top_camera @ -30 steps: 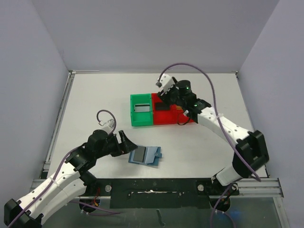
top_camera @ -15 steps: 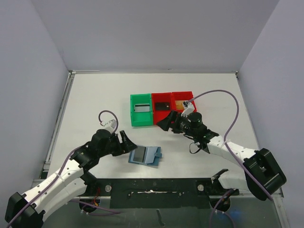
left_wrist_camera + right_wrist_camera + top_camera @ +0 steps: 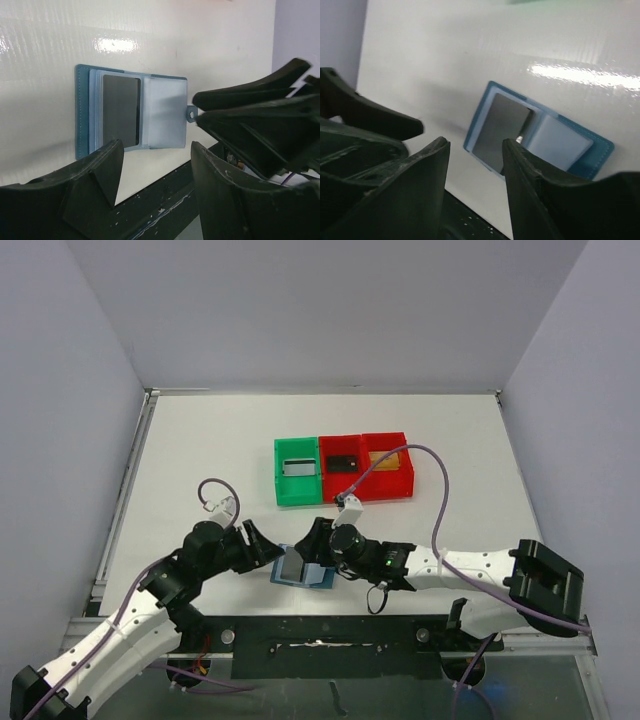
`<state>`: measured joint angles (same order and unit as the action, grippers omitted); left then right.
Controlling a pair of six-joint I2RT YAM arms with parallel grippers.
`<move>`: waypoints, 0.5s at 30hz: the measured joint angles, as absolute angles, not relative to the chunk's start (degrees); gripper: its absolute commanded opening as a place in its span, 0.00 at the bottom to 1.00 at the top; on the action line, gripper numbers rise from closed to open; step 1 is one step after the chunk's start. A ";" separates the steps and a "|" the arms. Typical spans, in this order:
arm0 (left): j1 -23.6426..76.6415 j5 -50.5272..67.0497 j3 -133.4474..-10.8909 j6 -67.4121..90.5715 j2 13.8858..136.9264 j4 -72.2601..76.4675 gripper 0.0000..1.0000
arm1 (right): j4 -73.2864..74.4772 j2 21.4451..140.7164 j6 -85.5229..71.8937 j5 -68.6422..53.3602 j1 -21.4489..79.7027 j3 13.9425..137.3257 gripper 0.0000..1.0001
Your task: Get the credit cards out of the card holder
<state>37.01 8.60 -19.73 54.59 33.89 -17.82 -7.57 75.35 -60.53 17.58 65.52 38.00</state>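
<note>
The light-blue card holder (image 3: 316, 578) lies open and flat near the table's front edge. A dark grey credit card (image 3: 292, 565) sits in its left panel. The left wrist view shows the holder (image 3: 162, 115), the card (image 3: 120, 111) and the small tab (image 3: 191, 114). The right wrist view shows the holder (image 3: 555, 140) and the card (image 3: 502, 131). My left gripper (image 3: 265, 543) is open and empty just left of the holder. My right gripper (image 3: 312, 543) is open and empty over the holder's right part, its fingers well above the card.
A green bin (image 3: 297, 486) and two red bins (image 3: 342, 483) (image 3: 388, 480) stand in a row at mid-table, each holding a card. The table's front edge and a black rail (image 3: 320, 635) run just below the holder. The two grippers are close together.
My right arm has swung from the red bins down and left to the card holder. My left gripper has crept slightly closer to the holder. The holder has not moved.
</note>
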 measured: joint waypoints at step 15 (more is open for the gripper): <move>36.95 8.97 -14.87 57.23 33.08 -15.70 0.45 | -10.13 85.73 -65.73 13.54 64.75 35.35 0.27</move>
<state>36.95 8.97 -14.87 57.23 33.08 -15.70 -10.13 85.73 -65.73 13.54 64.75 35.35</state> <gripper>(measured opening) 0.486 0.272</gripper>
